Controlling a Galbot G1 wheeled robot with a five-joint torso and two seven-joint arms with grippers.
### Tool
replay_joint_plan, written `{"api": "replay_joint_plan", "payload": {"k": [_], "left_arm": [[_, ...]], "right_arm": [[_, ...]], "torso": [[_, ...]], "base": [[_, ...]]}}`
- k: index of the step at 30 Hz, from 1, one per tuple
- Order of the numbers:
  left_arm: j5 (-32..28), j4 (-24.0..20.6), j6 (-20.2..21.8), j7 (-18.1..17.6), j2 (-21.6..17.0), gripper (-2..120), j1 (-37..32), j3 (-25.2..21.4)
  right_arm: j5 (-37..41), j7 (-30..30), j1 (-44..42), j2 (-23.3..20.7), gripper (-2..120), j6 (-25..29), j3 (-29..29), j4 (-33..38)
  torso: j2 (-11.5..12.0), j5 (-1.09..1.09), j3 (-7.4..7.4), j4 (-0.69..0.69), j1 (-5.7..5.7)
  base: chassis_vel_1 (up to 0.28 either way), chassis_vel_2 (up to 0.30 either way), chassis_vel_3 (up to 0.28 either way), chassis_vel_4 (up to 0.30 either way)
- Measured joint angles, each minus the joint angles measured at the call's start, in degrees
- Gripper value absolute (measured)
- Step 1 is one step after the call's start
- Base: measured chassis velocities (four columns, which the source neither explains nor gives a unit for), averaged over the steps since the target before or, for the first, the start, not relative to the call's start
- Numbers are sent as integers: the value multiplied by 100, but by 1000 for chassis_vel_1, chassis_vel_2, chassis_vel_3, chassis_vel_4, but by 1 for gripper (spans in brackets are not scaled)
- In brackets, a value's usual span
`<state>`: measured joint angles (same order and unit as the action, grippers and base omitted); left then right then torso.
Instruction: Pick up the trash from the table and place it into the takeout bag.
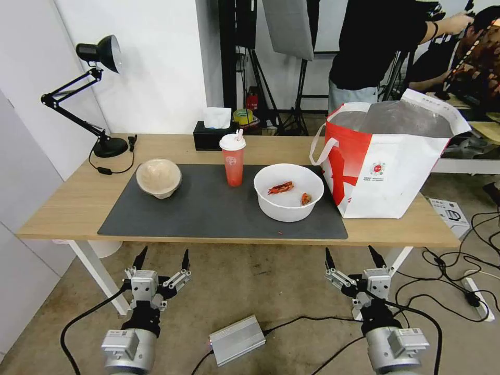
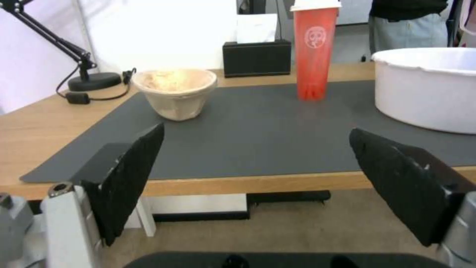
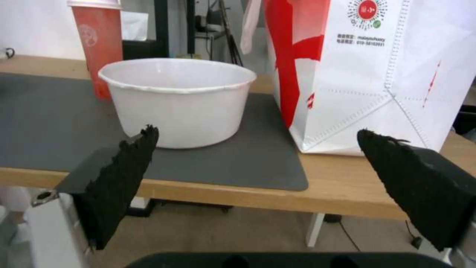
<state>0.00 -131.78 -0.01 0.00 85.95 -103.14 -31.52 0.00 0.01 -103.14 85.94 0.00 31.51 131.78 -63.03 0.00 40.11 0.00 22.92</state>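
white bowl (image 1: 288, 191) holds red crayfish scraps; left end effector (image 1: 161, 259), right end effector (image 1: 354, 258) released.

Bowls (image 1: 288, 191), cup (image 1: 233, 159), upright bag (image 1: 388, 161)

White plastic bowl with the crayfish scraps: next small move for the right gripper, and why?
Probably ease the right gripper forward and up toward the wide white plastic bowl. It hangs open in front of the light-wood table edge, holding nothing, and the bowl is the trash nearest it, right beside the white and red takeout bag. The left gripper waits open, low on the other side.
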Motion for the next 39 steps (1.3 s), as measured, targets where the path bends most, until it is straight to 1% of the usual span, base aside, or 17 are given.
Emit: {"api": "replay_joint_plan", "payload": {"k": [17, 18, 20, 21, 23, 24, 25, 26, 27, 28, 29, 31, 32, 33, 39], "left_arm": [[0, -3, -7, -23, 4, 100, -3, 16], [27, -33, -60, -154, 41, 100, -31, 130], [121, -146, -245, -491, 166, 100, -122, 506], [121, -146, -245, -491, 166, 100, -122, 506], [282, -318, -552, -1054, 368, 100, -265, 1102], [339, -385, -661, -1259, 439, 100, -319, 1321], [339, -385, -661, -1259, 439, 100, -319, 1321], [377, -429, -747, -1404, 492, 100, -357, 1476], [367, -433, -779, -1465, 517, 100, -369, 1513], [358, -433, -786, -1483, 523, 100, -372, 1522], [358, -433, -786, -1483, 523, 100, -372, 1522], [325, -422, -801, -1496, 520, 100, -368, 1528], [321, -418, -803, -1496, 517, 100, -367, 1526], [316, -405, -816, -1502, 515, 100, -362, 1520], [293, -376, -823, -1479, 501, 100, -346, 1511]], "right_arm": [[1, 1, 1, -16, 100, 0, -2, 0], [7, 9, 4, -49, 100, 0, -5, 1], [18, 21, 9, -98, 100, 0, -14, 6], [18, 21, 9, -98, 100, 0, -14, 6], [125, 150, 49, -428, 100, -3, -77, 116], [187, 228, 76, -621, 100, -6, -120, 184], [187, 228, 76, -621, 100, -6, -120, 184], [264, 322, 107, -883, 100, -12, -169, 269], [275, 339, 114, -1022, 100, -11, -175, 279], [284, 355, 114, -1060, 100, -12, -190, 280], [284, 355, 114, -1060, 100, -12, -190, 280], [383, 511, 177, -1464, 100, 6, -316, 395], [410, 556, 198, -1584, 100, 11, -351, 427], [436, 644, 232, -1786, 100, 21, -439, 471], [392, 696, 232, -1866, 100, 26, -532, 461]], "torso": [[0, 0, 0, 0, 0], [0, 0, 0, 0, 0], [0, 1, 0, -1, 0], [0, 1, 0, -1, 0], [0, 2, 0, -1, 0], [0, 2, 0, 0, 0], [0, 2, 0, 0, 0], [0, 2, 0, 1, 0], [0, 0, 0, 2, 0], [0, 3, 0, 0, 0], [0, 3, 0, 0, 0], [0, 1, 0, -1, 0], [0, 0, 0, 0, 0], [0, 0, 0, 3, 0], [0, 1, 0, 0, 0]], "base": [[0, 0, 0, 0], [0, 0, 0, 0], [0, 0, 0, 0], [0, 0, 0, 0], [0, 0, 0, 0], [0, 0, 0, 0], [0, 0, 0, 0], [0, 0, 0, 0], [0, 0, 0, 0], [0, 0, 0, 0], [0, 0, 0, 0], [0, 0, 0, 0], [0, 0, 0, 0], [0, 0, 0, 0], [0, 0, 0, 0]]}}
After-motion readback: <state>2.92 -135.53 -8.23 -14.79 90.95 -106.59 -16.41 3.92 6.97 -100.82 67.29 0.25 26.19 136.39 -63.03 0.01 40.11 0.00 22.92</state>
